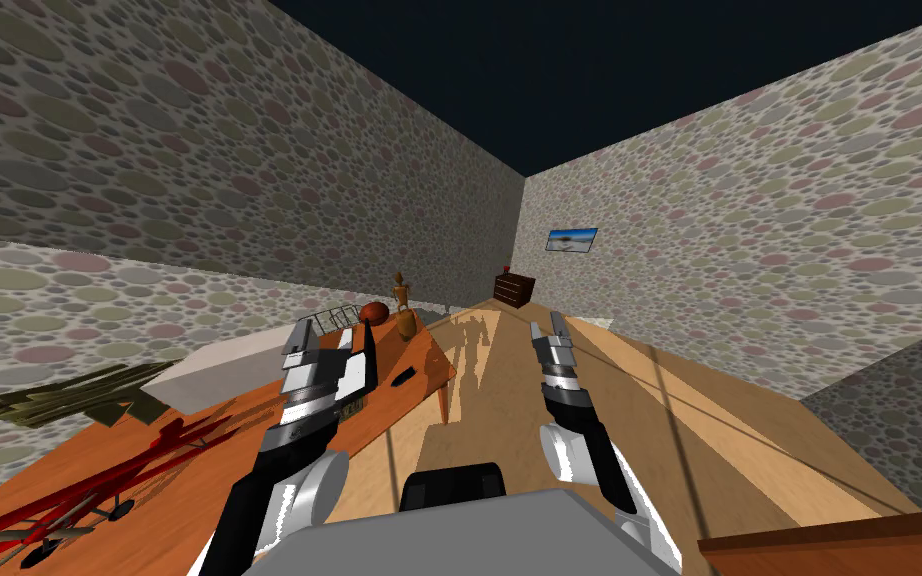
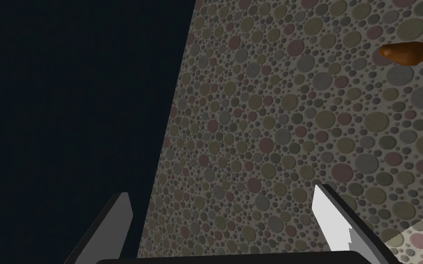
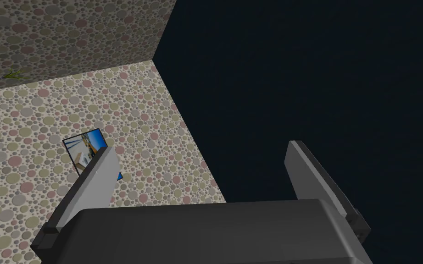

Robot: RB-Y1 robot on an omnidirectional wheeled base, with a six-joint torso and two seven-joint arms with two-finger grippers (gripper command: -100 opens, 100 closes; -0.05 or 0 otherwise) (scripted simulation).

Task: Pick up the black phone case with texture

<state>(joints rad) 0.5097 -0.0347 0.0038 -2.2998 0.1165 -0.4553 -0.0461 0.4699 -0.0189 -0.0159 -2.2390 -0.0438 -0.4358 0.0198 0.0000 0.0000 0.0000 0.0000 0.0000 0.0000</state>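
Head view: approach step, nothing grasped yet.
Left gripper [image 1: 321, 336] and right gripper [image 1: 546, 326] hang spread and empty. Just beyond the left, the small flat black phone case [image 1: 404, 377] lies on the orange wooden table [image 1: 394, 408]. Next I'd lower the left hand over it.

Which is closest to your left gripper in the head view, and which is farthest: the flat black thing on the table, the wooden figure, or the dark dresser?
From the left gripper:
1. The flat black thing, lying on the table just to the gripper's right.
2. The wooden figure, standing at the table's far end.
3. The dresser, at the room's far end.
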